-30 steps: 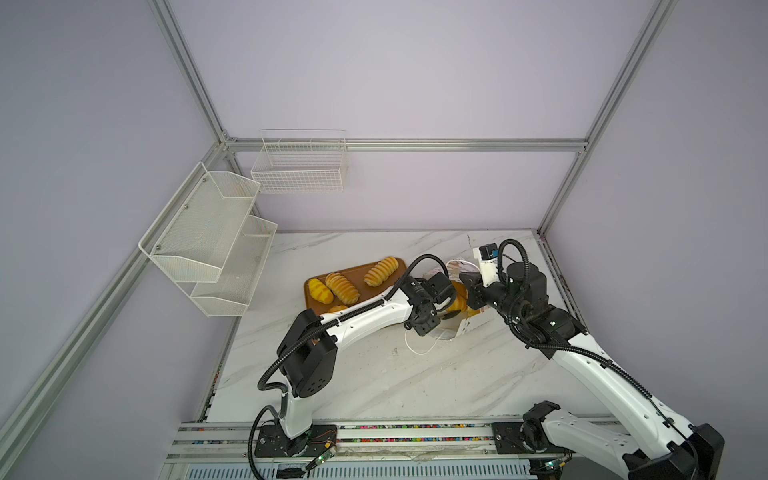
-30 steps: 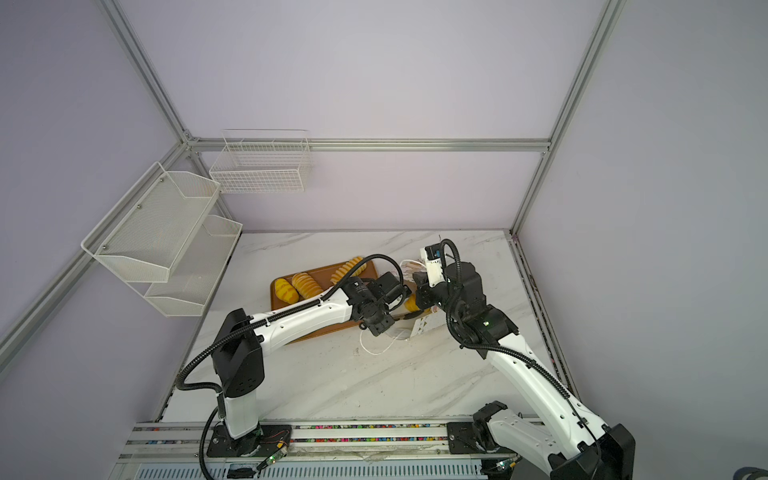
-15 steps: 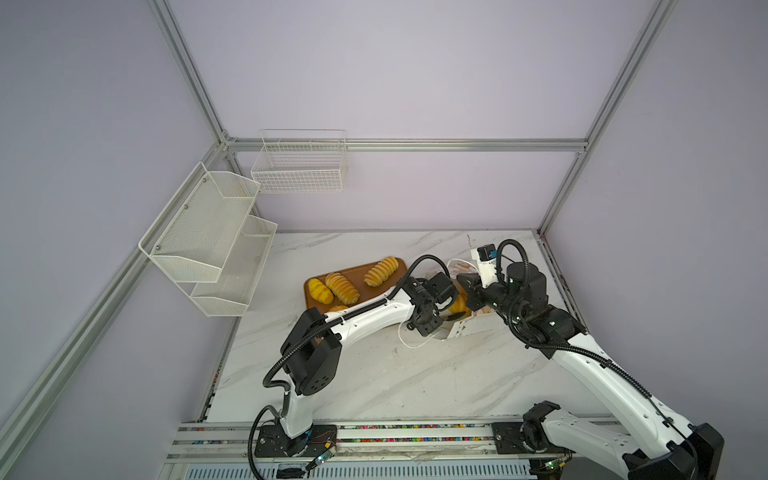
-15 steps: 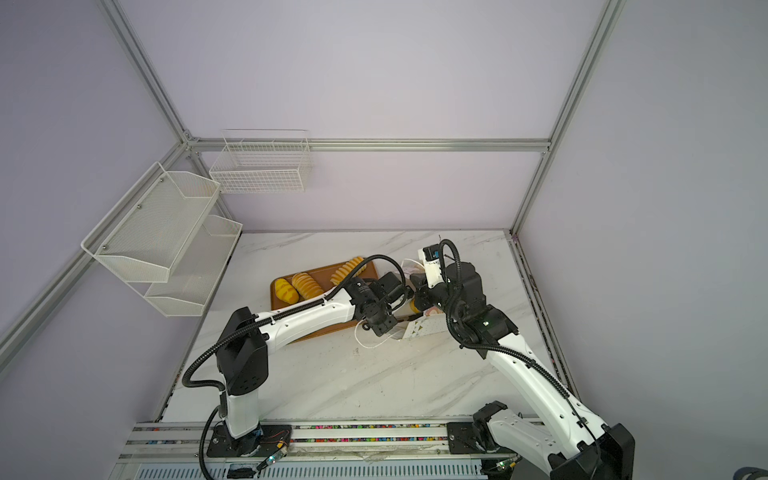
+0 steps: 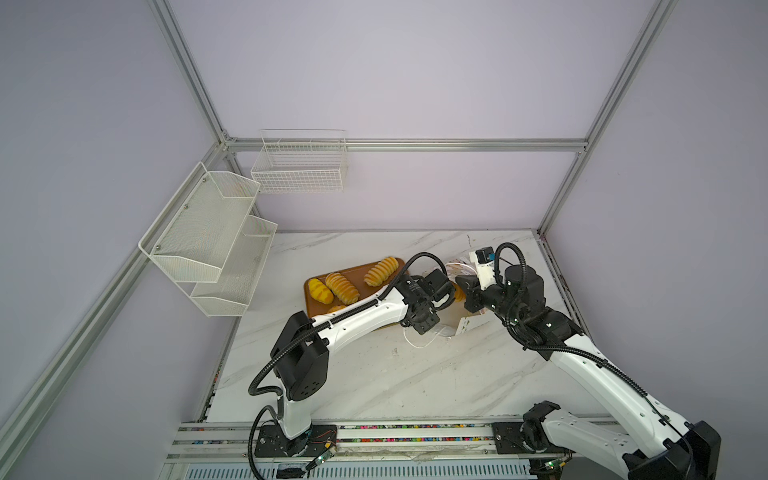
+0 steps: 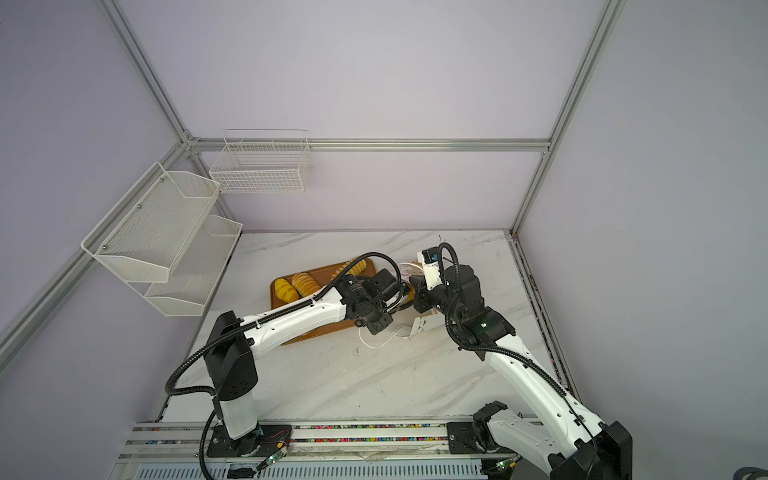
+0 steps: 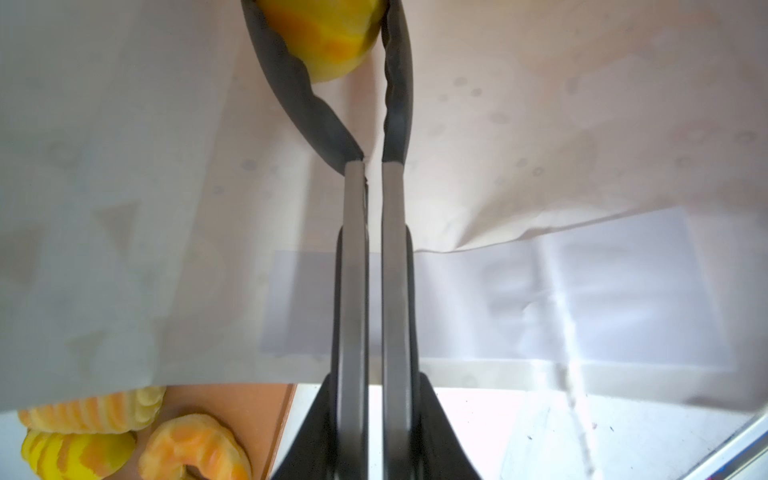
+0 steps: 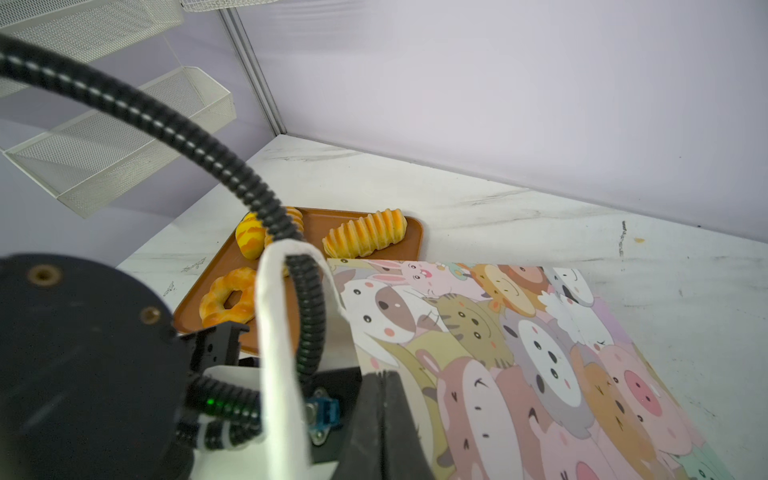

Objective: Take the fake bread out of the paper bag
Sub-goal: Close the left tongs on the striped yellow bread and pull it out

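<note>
Fake bread, one golden-yellow toy pastry (image 7: 316,25), sits pinched between the two dark fingers of the left hand (image 7: 328,45), deep inside the paper bag (image 8: 519,353). Only the pastry's rounded end shows, so which way its long axis runs cannot be told. The left hand is narrow, closed on this piece, with the bag's white inner walls all around it.

The paper bag, a small gift bag printed with pastel cartoon animal faces, stands tilted on the white marbled worktop (image 5: 395,374), mouth upward. Its mouth is turned toward the left hand, and its length runs down from that hand toward the worktop. The right hand (image 8: 384,419) is fully closed on the bag's edge at the mouth, just beside the left hand's fingers. A white cord handle (image 8: 278,353) loops up next to the right hand.

Behind the left hand, beside its forearm, lies a brown rectangular tray (image 5: 316,308) with four more pieces on it. A long ridged loaf (image 8: 365,235) is nearest the bag mouth, its long axis slanting toward the back right. A ring doughnut (image 8: 228,297) lies flat, and two shorter yellow buns (image 5: 320,291) lie farthest from the hand.
</note>
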`<action>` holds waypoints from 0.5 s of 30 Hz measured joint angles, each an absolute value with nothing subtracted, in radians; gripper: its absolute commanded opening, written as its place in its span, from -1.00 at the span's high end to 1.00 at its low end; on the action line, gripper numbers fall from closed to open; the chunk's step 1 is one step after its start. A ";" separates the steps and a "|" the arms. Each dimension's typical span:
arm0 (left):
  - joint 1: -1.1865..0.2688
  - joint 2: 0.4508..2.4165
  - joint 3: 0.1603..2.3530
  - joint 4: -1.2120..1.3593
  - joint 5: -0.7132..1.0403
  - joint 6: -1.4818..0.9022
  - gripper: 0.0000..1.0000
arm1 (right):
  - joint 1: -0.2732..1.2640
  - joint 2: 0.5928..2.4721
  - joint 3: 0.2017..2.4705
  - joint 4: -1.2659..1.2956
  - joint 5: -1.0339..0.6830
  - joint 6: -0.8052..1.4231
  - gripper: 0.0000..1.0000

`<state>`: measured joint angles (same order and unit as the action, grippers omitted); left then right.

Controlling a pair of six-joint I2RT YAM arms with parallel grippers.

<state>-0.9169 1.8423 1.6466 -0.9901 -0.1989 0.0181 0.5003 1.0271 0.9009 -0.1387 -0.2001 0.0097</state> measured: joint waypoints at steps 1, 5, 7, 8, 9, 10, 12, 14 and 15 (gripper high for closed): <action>-0.916 1.825 1.645 -0.996 -0.205 0.015 0.85 | 0.500 1.027 0.901 -0.136 -0.200 0.007 1.00; -0.916 1.763 1.620 -1.018 -0.218 0.000 0.86 | 0.500 1.028 0.901 -0.120 -0.198 -0.004 1.00; -0.916 1.740 1.607 -1.031 -0.219 -0.007 0.86 | 0.500 1.028 0.901 -0.115 -0.195 -0.009 1.00; -0.916 1.729 1.600 -1.041 -0.220 -0.011 0.86 | 0.500 1.028 0.901 -0.115 -0.191 -0.011 1.00; -0.916 1.718 1.592 -1.047 -0.222 -0.015 0.86 | 0.500 1.028 0.901 -0.114 -0.188 -0.012 1.00; -0.916 1.709 1.587 -1.054 -0.223 -0.018 0.86 | 0.500 1.028 0.901 -0.112 -0.182 -0.013 1.00; -0.916 1.683 1.573 -1.077 -0.224 -0.026 0.87 | 0.500 1.029 0.901 -0.105 -0.170 -0.013 1.00; -0.916 1.654 1.564 -1.098 -0.224 -0.035 0.87 | 0.500 1.035 0.901 -0.095 -0.158 -0.012 1.00; -0.916 1.635 1.559 -1.105 -0.224 -0.041 0.87 | 0.500 1.040 0.901 -0.091 -0.152 -0.012 1.00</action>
<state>-0.9165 1.6348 1.5589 -1.1053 -0.2241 -0.0410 0.5003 1.0401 0.9009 -0.0910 -0.1520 -0.0124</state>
